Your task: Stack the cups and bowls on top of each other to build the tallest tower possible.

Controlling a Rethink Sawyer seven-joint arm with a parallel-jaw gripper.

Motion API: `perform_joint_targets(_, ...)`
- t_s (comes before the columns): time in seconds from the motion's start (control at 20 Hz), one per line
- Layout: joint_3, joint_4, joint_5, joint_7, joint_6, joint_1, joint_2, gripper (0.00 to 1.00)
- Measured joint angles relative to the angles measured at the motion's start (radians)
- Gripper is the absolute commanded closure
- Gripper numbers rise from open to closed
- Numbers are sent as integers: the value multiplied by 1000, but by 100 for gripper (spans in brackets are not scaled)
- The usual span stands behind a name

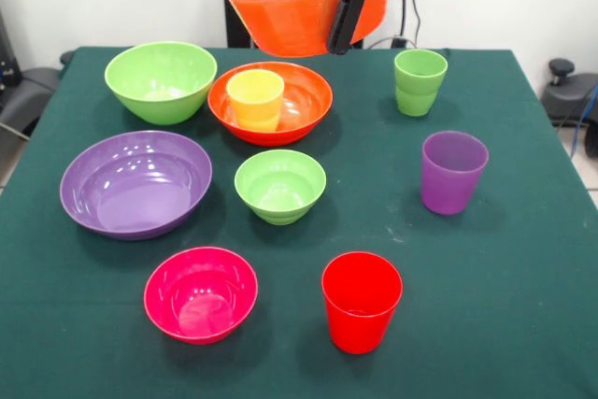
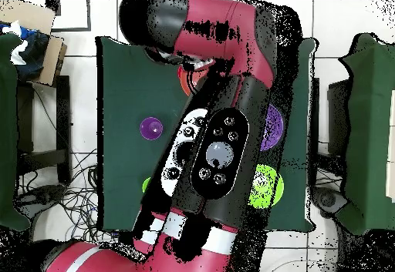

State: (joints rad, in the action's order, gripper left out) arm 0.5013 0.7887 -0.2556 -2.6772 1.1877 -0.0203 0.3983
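You are carrying the large orange bowl [image 1: 294,2] in the air, tilted so its mouth faces the camera across the table, hanging high over the front part of the table, nearer the camera than the small orange bowl [image 1: 270,103]. I judge it light and stiff, a thin glossy plastic shell, so it is likely to be slippery and to swing or slide if you are moving fast. The rim is the only sensible place to hold it, and that is where the gripper [image 1: 344,11] is pinching it: the dark fingers [image 1: 338,16] are closed nearly together over the wall at the bowl's right-hand rim, one showing outside and, by my reading, the other hidden inside.

The small orange bowl is sitting on the green table [image 1: 523,306] with the yellow cup [image 1: 255,98] standing upright inside it. To that bowl's left the large green bowl [image 1: 161,80] is resting just beside it, and to its right, well apart, the light green cup [image 1: 420,81] is standing. In front of it the small green bowl [image 1: 279,185] is lying near, with the large purple bowl [image 1: 135,182] to the front left and the purple cup [image 1: 452,172] to the front right. Farther forward the pink bowl [image 1: 200,292] and the red cup [image 1: 361,300] are sitting well apart from it.

From overhead the red arm [image 2: 220,153] is covering most of the table, so the hold is not showing there.
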Motion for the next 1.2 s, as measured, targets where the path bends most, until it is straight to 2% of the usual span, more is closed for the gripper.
perform_joint_targets(0.25, -26, 0, 13, 12, 0, 8, 19, 100)
perform_joint_targets(0.8, -87, 0, 32, 133, 0, 20, 103, 100)
perform_joint_targets(1.2, -98, 0, 38, 160, 0, 20, 131, 100)
